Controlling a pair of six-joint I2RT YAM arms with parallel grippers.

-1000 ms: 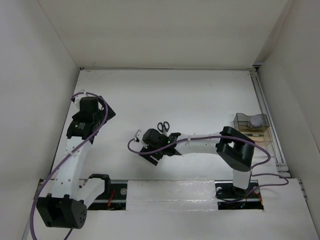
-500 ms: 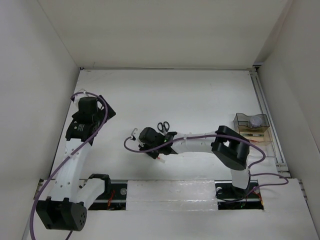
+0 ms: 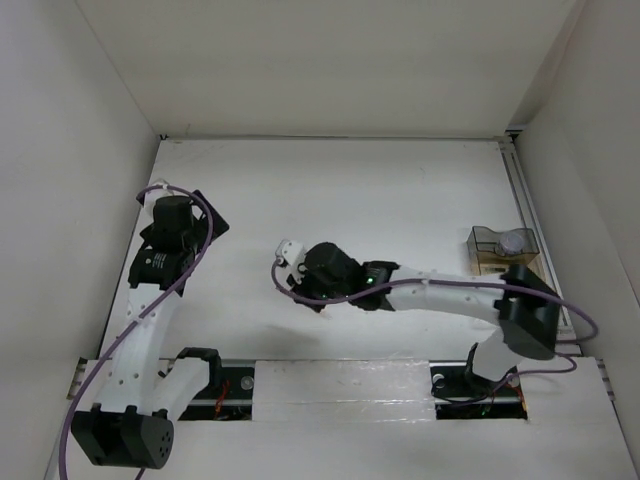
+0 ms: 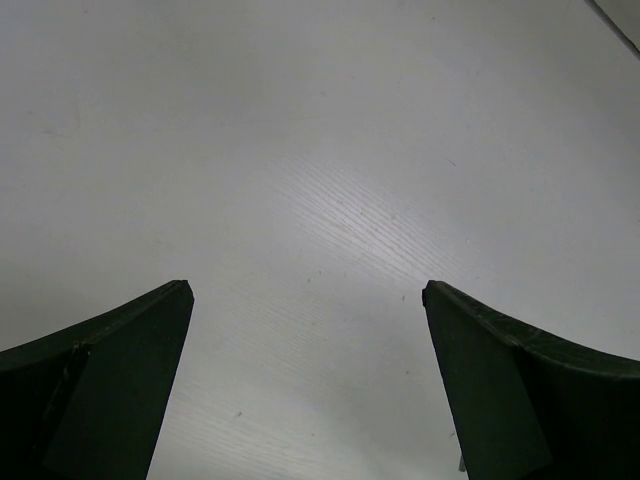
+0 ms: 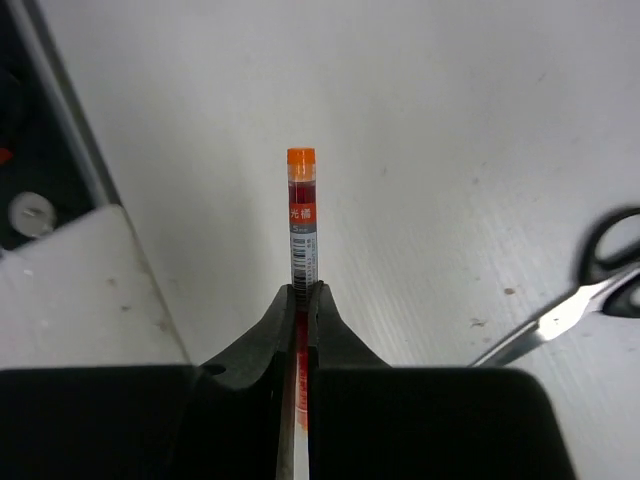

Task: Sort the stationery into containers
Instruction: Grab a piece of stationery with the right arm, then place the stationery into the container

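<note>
White matte table (image 3: pixel 400 190) enclosed by plain white walls (image 3: pixel 70 150) on the left, back and right; a metal track (image 3: pixel 522 195) runs along its right edge, and the left wrist view shows a faint grain in the surface. The right gripper (image 5: pixel 303 290), near the table's middle, is pinched tight on a red pen (image 5: pixel 302 215) whose orange-capped end projects beyond the fingertips; the scissors (image 5: pixel 560 315) lie on the table beside it. The left gripper (image 4: pixel 305 290), over the table's left side, has its fingers spread wide with nothing between them. Tinted containers (image 3: pixel 505 255) stand at the right edge, one holding the round disc (image 3: pixel 517 240).
</note>
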